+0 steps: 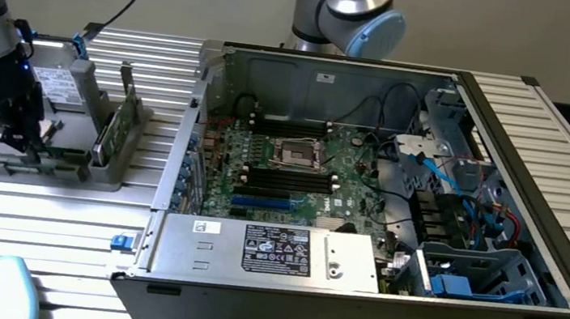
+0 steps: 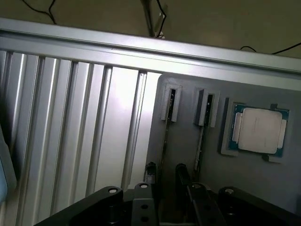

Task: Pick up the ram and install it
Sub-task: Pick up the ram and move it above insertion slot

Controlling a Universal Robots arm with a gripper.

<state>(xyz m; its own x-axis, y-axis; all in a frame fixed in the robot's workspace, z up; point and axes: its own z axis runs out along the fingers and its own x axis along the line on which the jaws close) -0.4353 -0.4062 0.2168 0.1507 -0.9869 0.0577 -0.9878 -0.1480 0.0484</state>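
Observation:
Two thin ram sticks stand on edge in a grey holder (image 1: 62, 161) at the exterior view's left, beside the open computer case. The nearer ram (image 1: 112, 134) shows green. Seen edge-on in the wrist view, one ram (image 2: 166, 136) sits in a slot straight ahead of the gap between my fingers, and the other ram (image 2: 202, 136) stands parallel beside it. My gripper (image 1: 13, 144) (image 2: 165, 175) hangs over the holder's (image 2: 244, 183) left end, open and holding nothing. Black memory slots (image 1: 285, 178) lie on the motherboard inside the case.
A square silver processor (image 2: 260, 130) rests in a pocket of the holder. A silver labelled drive (image 1: 55, 82) stands in the back part of the holder. The case (image 1: 484, 314) has tall walls, cables and a power supply (image 1: 274, 249). A second arm (image 1: 349, 12) stands behind it. The slatted table (image 1: 49, 220) lies in front.

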